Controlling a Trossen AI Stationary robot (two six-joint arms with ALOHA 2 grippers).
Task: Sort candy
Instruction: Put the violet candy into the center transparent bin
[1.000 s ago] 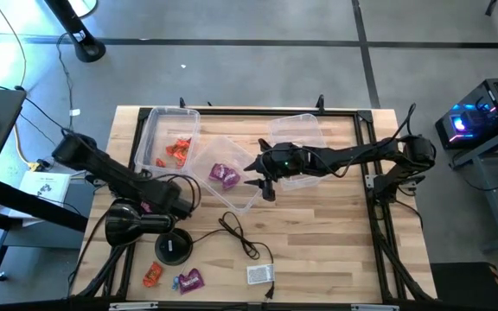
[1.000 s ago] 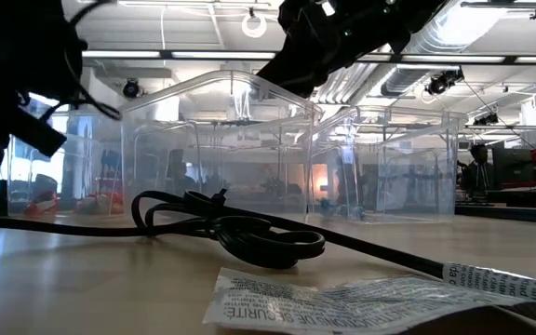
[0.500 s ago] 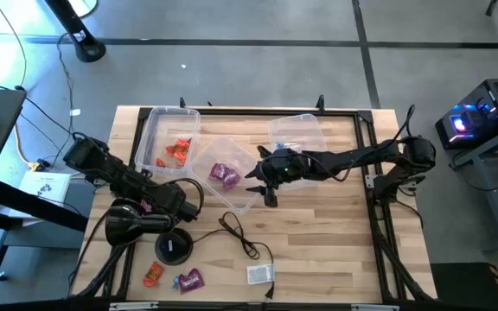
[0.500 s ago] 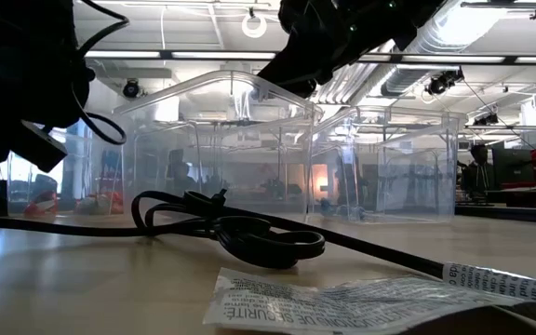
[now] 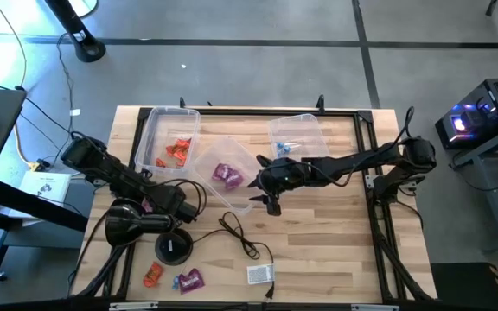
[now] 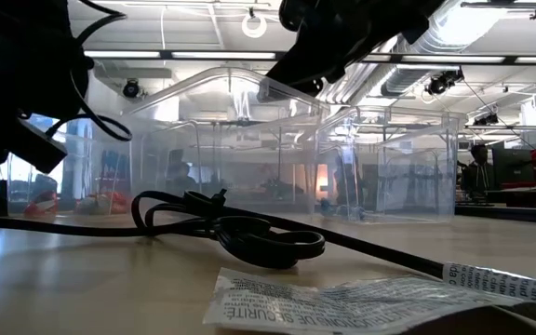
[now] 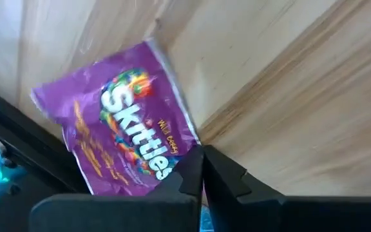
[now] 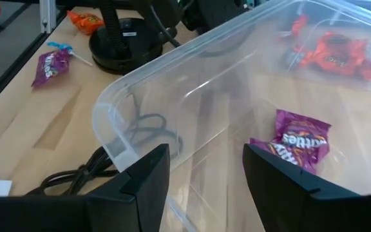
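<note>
Pale wood planks made up the table (image 5: 318, 242), framed by a dark rail, with its widest bare stretch on the right half in front of the bins. Three clear, thin-walled plastic bins with rounded corners sat toward the far side: the left bin (image 5: 157, 130) held crinkled orange-red candy (image 5: 177, 150), the middle bin (image 5: 206, 157) held purple packets (image 5: 225, 175), and the right bin (image 5: 305, 128) held a small light-blue sweet (image 5: 285, 148).

At the near-left edge, an orange sweet (image 5: 152, 275) and a purple packet with a blue one touching it (image 5: 188, 280) lay loose, beside a round black base (image 5: 174, 247). A looped black cable (image 5: 239, 235) ran to a flat white paper label near the front edge.

The left gripper (image 7: 201, 169) was low near the table's left edge, its jaws pinched tight on the corner of a glossy purple Skittles packet (image 7: 124, 145) lying on the wood. The right gripper (image 8: 205, 171) hung at the near rim of the middle bin, its jaws about half open with the rim's curved corner to the left of them, holding nothing.
</note>
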